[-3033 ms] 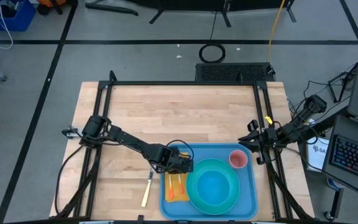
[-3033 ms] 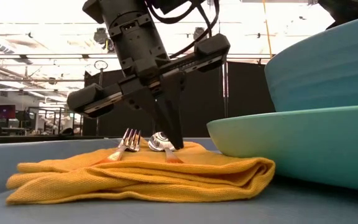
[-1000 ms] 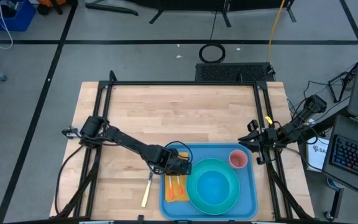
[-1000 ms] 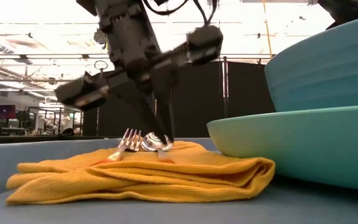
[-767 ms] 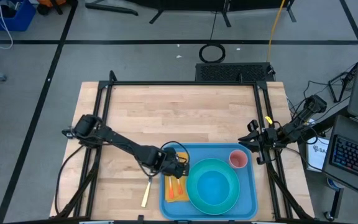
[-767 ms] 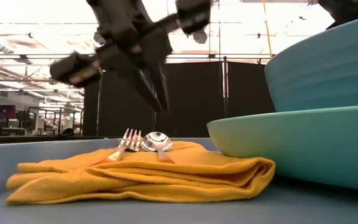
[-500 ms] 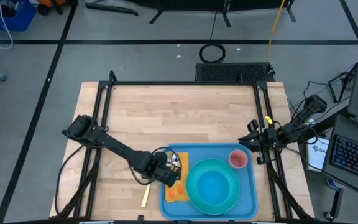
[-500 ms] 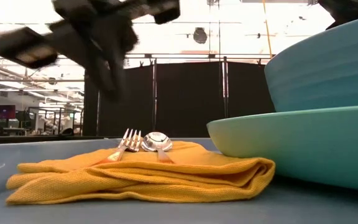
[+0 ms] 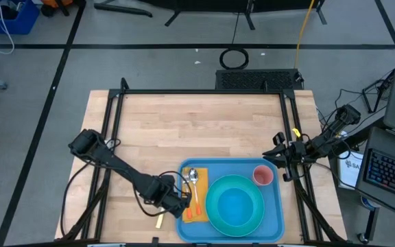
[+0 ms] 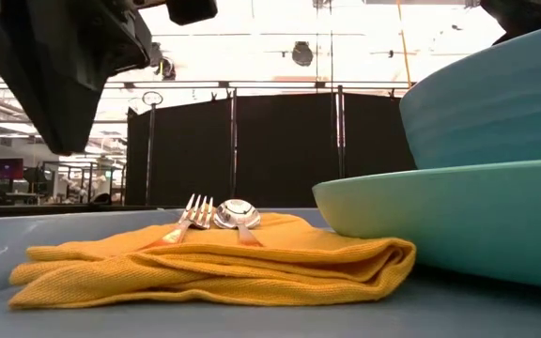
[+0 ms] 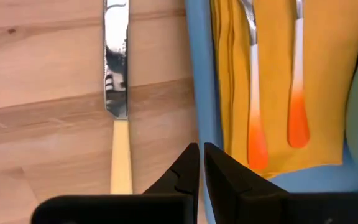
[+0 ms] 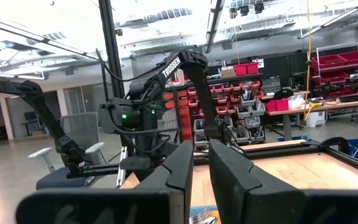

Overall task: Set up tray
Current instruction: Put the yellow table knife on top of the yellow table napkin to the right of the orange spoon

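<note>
The light-blue tray [image 9: 274, 206] lies at the table's near edge. It carries a turquoise plate [image 9: 235, 206], a pink cup [image 9: 262, 176] and a folded orange napkin [image 9: 196, 211]. A fork [image 10: 192, 214] and a spoon [image 10: 238, 214] with orange handles rest on the napkin. A knife [image 11: 118, 106] with a yellow handle lies flat on the wood just left of the tray. My left gripper [image 11: 201, 157] is shut and hovers above the tray's left rim [image 11: 199, 74], between knife and napkin. My right gripper [image 9: 281, 162] waits at the table's right edge, shut.
The plate's rim [image 10: 421, 216] and a bowl [image 10: 496, 103] loom at the right of the low view. Bare wooden tabletop [image 9: 197, 127] stretches over the far half. A black metal frame [image 9: 115, 123] borders the table on both sides.
My left gripper has risen off the spoon on the napkin and swung toward the table's near left, ending above the tray's left rim beside the knife. Fork and napkin have stayed in place; the spoon has shifted slightly toward the fork.
</note>
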Available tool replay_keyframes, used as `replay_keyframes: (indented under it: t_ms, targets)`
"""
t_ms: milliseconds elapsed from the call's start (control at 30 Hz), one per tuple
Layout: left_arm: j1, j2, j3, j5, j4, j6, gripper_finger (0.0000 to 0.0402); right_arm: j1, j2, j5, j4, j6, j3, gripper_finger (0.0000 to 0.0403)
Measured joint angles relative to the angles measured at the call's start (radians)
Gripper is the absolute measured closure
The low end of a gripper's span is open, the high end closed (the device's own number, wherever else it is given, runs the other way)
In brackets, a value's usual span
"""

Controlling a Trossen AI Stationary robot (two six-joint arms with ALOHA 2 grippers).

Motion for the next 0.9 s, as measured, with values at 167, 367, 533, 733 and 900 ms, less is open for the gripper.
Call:
replay_keyframes:
  t_ms: [167,367,533,733,900]
  targets:
    - [-0.028,0.000,0.000,-0.018,-0.021,-0.021,0.0345,0.000,0.000,0.000,0.002,0.000,0.000,0.0360]
    - [-0.079,-0.013,0.000,-0.046,-0.045,-0.042,0.0247,0.000,0.000,0.000,0.002,0.000,0.000,0.0360]
    - [-0.107,-0.024,-0.001,-0.141,-0.082,-0.034,0.0198,0.000,0.000,0.000,0.006,0.000,0.000,0.0360]
    - [-0.121,-0.029,-0.008,-0.161,-0.085,-0.023,0.0188,0.000,0.000,0.000,-0.002,0.000,0.000,0.0360]
    - [-0.134,-0.029,-0.025,-0.160,-0.079,-0.072,0.0188,0.000,0.000,0.000,-0.001,0.000,0.000,0.0360]
